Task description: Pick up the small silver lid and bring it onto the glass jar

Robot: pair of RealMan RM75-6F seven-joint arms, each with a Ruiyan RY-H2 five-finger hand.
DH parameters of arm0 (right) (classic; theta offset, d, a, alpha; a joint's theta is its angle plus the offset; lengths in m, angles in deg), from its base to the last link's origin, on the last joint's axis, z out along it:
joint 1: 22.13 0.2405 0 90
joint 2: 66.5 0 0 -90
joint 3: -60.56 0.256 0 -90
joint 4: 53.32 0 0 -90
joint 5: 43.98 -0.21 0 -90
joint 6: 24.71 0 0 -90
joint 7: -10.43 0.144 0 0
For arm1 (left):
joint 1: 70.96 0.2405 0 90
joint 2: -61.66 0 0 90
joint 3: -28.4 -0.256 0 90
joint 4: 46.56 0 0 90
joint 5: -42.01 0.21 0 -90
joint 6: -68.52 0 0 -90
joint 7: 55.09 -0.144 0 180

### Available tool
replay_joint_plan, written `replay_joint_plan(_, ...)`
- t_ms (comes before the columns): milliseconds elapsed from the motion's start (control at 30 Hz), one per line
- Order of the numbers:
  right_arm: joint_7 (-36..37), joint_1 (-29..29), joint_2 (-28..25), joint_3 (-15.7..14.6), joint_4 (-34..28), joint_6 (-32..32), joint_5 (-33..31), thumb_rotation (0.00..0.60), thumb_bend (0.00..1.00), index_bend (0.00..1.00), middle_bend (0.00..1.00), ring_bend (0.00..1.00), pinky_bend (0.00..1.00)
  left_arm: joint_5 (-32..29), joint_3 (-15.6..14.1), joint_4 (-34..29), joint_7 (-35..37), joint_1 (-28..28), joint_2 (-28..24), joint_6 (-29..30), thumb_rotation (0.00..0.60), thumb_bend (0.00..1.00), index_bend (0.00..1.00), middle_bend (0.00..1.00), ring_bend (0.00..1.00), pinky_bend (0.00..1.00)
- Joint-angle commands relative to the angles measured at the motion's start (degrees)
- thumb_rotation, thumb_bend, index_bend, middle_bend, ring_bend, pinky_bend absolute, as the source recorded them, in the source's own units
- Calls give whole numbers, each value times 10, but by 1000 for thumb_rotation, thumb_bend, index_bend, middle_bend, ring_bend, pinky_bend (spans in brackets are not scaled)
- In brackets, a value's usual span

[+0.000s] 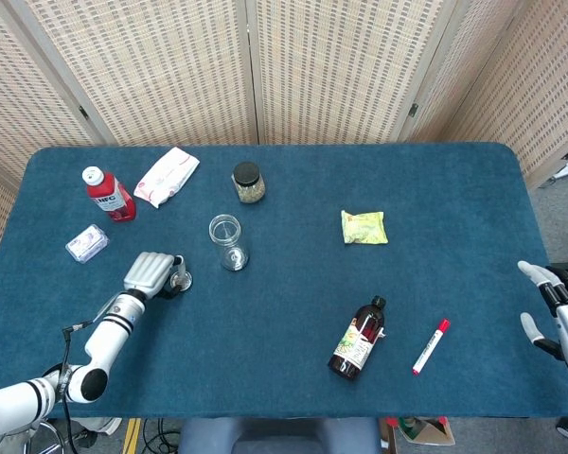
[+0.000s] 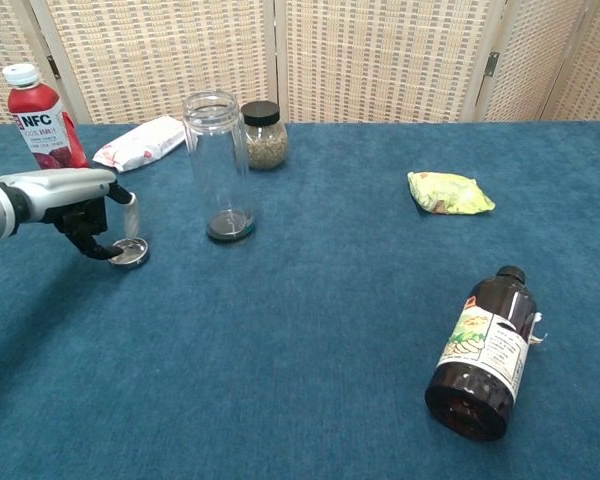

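Observation:
The small silver lid (image 1: 183, 280) (image 2: 130, 252) lies flat on the blue table, left of the glass jar (image 1: 226, 241) (image 2: 217, 165), which stands upright with its mouth uncovered. My left hand (image 1: 154, 274) (image 2: 85, 205) hovers right at the lid; its dark thumb reaches down to the lid's left rim and a pale fingertip hangs just above it. The lid still rests on the cloth. My right hand (image 1: 559, 317) shows only in the head view, at the table's right edge, fingers spread and holding nothing.
A red NFC bottle (image 1: 107, 194) (image 2: 40, 118), a white packet (image 1: 167, 176) and a black-capped jar (image 1: 248, 183) stand behind the glass jar. A small clear packet (image 1: 86, 243) lies far left. A yellow-green packet (image 1: 363, 227), a lying brown bottle (image 1: 357, 339) and a red marker (image 1: 431, 346) occupy the right half.

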Motion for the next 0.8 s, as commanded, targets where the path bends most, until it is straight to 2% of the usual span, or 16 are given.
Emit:
replay_joint_plan(33,1,0,0,0,0,0,0,600,367,155,216,144,259,-5,-2,5,1,-3,4,-2,600,355,499,994,957,1000)
replay_joint_plan(800,6,-6,1,0,6,-5,-5,600,367,156,216,144,259,-37,-10,36,1,-25,24,-13,600,378,544,1000,962,1000)
